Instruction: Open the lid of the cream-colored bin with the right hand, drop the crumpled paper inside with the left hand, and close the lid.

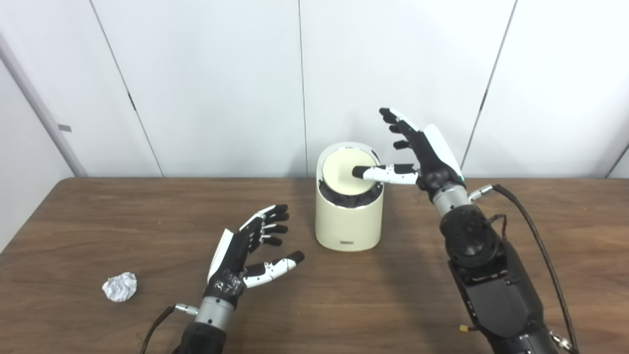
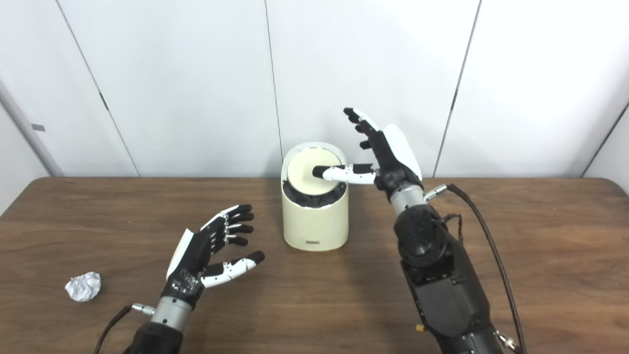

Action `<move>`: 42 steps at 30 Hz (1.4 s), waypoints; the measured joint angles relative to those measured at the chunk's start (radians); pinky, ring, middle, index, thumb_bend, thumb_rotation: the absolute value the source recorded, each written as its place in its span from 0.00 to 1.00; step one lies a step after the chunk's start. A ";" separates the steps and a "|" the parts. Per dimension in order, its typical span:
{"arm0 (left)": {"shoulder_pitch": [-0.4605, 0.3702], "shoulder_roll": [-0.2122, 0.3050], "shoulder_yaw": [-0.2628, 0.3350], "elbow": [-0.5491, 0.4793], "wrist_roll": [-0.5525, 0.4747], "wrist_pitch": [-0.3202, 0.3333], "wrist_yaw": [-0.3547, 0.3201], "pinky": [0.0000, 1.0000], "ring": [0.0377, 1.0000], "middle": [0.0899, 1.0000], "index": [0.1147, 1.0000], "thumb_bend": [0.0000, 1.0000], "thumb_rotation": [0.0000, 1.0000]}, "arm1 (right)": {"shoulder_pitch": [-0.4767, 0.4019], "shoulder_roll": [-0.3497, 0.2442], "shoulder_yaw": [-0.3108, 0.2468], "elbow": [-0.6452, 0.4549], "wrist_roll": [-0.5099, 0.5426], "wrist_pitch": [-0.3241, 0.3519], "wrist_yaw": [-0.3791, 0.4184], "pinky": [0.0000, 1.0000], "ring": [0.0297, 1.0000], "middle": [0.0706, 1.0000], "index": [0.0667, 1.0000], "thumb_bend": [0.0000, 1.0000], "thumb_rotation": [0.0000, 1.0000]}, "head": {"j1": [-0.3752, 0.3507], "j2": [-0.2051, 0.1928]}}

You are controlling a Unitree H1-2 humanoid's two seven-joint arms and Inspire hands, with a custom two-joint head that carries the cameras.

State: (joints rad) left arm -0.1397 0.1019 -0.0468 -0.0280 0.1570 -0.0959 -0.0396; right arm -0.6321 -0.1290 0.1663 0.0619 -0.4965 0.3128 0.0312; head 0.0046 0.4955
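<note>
Near the tabletop's (image 1: 344, 305) front-left corner lies the crumpled paper (image 1: 120, 286), untouched. The left hand (image 1: 248, 253) hovers just right of it, fingers spread, holding nothing. Farther back, mid-table, the cream-colored bin (image 1: 349, 196) stands with its lid (image 1: 346, 172) tilted; the right hand (image 1: 417, 147), fingers wide, holds its thumb above the lid. Lid-opening is underway; next, the left hand must grasp the paper.

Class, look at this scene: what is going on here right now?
The right hand reaches over the cream bin, its thumb hovering above the lid, which is tilted with the dark inside showing. The left hand hangs open over the table, holding nothing. The crumpled paper lies apart at its left.
</note>
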 measured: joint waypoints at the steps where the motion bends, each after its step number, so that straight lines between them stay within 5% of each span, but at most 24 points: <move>1: 0.000 -0.001 0.000 0.000 0.000 0.000 0.000 0.68 0.74 0.79 0.81 0.70 0.14 | -0.004 0.000 0.001 0.015 -0.001 0.000 0.000 0.68 0.84 0.89 0.90 0.85 0.42 | 0.000 0.000; 29: 0.000 -0.014 0.001 -0.002 0.005 0.011 0.000 0.62 0.74 0.79 0.81 0.69 0.12 | -0.043 0.012 0.067 0.091 -0.040 0.010 -0.012 0.66 0.83 0.88 0.89 0.97 0.30 | 0.003 0.015; 42: 0.002 -0.013 0.001 -0.011 0.003 0.019 -0.001 0.64 0.73 0.79 0.81 0.69 0.15 | -0.041 0.003 0.093 0.099 -0.042 -0.006 -0.009 0.68 0.83 0.88 0.89 0.93 0.19 | 0.005 0.028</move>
State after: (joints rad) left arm -0.1379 0.0886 -0.0454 -0.0393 0.1595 -0.0768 -0.0405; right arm -0.6735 -0.1259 0.2589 0.1614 -0.5386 0.3064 0.0219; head 0.0092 0.5231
